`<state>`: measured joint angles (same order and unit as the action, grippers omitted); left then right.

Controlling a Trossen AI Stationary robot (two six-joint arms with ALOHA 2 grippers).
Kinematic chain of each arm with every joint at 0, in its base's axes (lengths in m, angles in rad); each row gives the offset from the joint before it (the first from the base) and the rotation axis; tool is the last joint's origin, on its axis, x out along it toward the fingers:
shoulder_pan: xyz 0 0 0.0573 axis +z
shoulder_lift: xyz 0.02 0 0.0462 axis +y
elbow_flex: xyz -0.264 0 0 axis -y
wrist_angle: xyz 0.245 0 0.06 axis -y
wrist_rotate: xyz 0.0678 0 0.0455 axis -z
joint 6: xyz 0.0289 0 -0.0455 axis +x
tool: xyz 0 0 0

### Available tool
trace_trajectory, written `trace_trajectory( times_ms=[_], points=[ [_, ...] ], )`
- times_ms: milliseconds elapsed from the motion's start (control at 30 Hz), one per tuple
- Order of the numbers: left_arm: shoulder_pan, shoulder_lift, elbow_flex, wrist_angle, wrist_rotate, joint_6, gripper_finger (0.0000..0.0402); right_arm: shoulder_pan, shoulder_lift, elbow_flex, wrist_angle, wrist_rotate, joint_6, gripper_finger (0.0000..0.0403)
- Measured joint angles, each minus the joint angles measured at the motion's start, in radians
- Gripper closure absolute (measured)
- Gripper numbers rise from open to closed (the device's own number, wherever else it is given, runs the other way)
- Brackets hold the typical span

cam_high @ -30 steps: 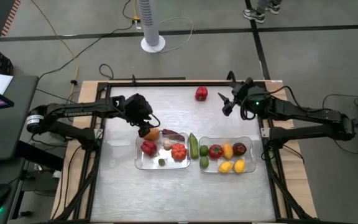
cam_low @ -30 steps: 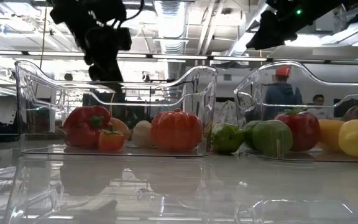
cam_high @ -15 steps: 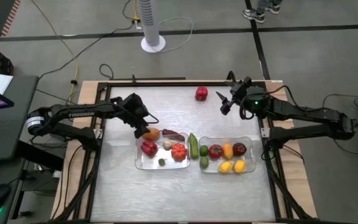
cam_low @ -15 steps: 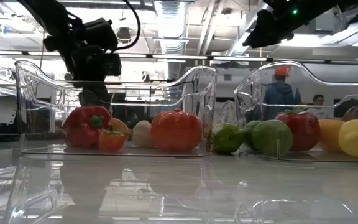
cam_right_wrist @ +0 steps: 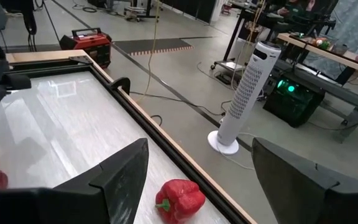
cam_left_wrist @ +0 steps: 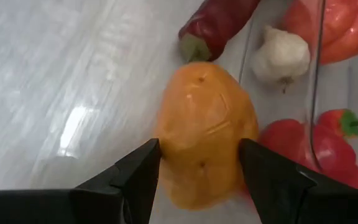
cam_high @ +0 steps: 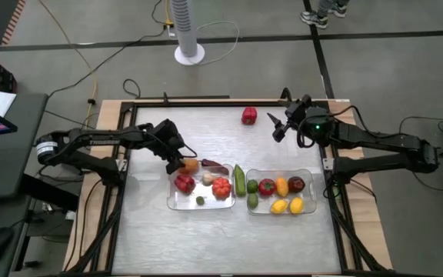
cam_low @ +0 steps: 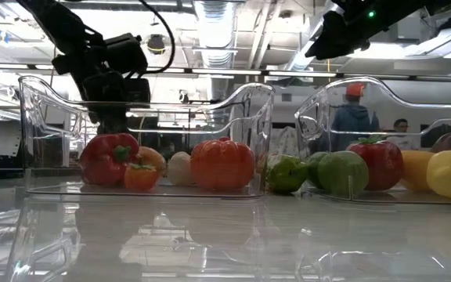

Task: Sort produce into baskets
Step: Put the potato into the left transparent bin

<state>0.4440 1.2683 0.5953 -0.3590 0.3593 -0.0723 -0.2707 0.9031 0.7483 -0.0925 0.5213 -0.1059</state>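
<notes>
Two baskets [cam_high: 200, 188] [cam_high: 281, 192] are sitting near table centre, produce inside. L gripper [cam_high: 177, 162] is grasping an orange [cam_high: 189, 164] at left basket's far-left corner. Low view: R gripper [cam_low: 327, 35] is hanging high. R wrist: jaws are standing apart, holding nothing, red pepper [cam_right_wrist: 180, 199] lying by table's far edge.

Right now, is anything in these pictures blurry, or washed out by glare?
Left wrist view: the orange fruit between the left tool's fingers looks soft, and a bright glare patch sits on the table. Low view: the table mirrors the baskets and ceiling lights. Right wrist view: the dark fingers up close are soft; the red pepper is clearer.
</notes>
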Motion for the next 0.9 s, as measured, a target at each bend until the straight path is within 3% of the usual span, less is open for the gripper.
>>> trace_trajectory(
  times_ms=[333, 600, 767, 900],
  points=[
    [-0.02, 0.045, 0.002, 0.118, -0.166, 0.027, 0.0194, 0.0, 0.0, 0.0, 0.0, 0.0, 0.0, 0.0092],
    [-0.018, -0.011, -0.002, 0.114, -0.437, 0.09, 0.0194, 0.0, 0.0, 0.0, -0.003, 0.0, 0.0, 0.0092],
    [0.0, -0.037, -0.003, 0.115, -0.436, 0.089, 0.0194, 0.0, 0.0, 0.0, -0.003, 0.0, 0.0, 0.0092],
    [0.021, -0.054, -0.003, 0.12, -0.339, 0.072, 0.0194, 0.0, 0.0, 0.0, -0.004, 0.0, 0.0, 0.0092]
  ],
)
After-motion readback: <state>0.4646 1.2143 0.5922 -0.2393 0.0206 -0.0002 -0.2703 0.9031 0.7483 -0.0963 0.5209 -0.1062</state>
